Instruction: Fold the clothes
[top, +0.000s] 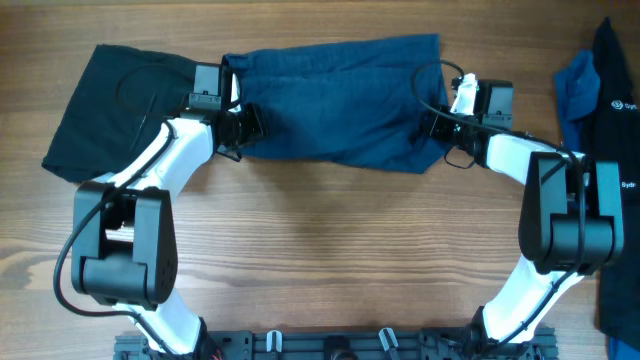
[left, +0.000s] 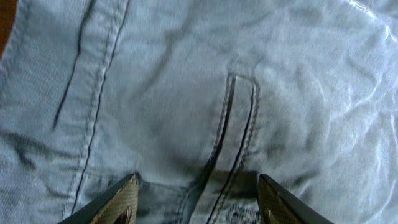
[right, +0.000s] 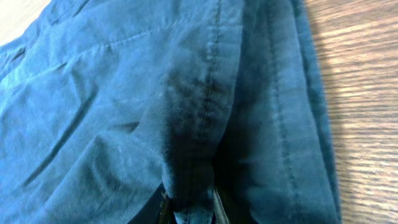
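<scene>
The dark blue denim shorts (top: 330, 95) lie spread across the far middle of the table. My left gripper (top: 243, 125) is at their left end. In the left wrist view its jaws (left: 199, 196) are part open, straddling the denim (left: 186, 93) by a stitched belt loop, not closed on it. My right gripper (top: 437, 127) is at the shorts' right end. In the right wrist view its fingers (right: 188, 208) are shut on a raised fold of the blue cloth (right: 112, 112).
A dark, nearly black garment (top: 110, 105) lies at the far left, touching the shorts' left end. A bright blue garment (top: 578, 85) and a black one (top: 615, 130) lie at the right edge. Bare wood table (top: 330, 250) fills the front.
</scene>
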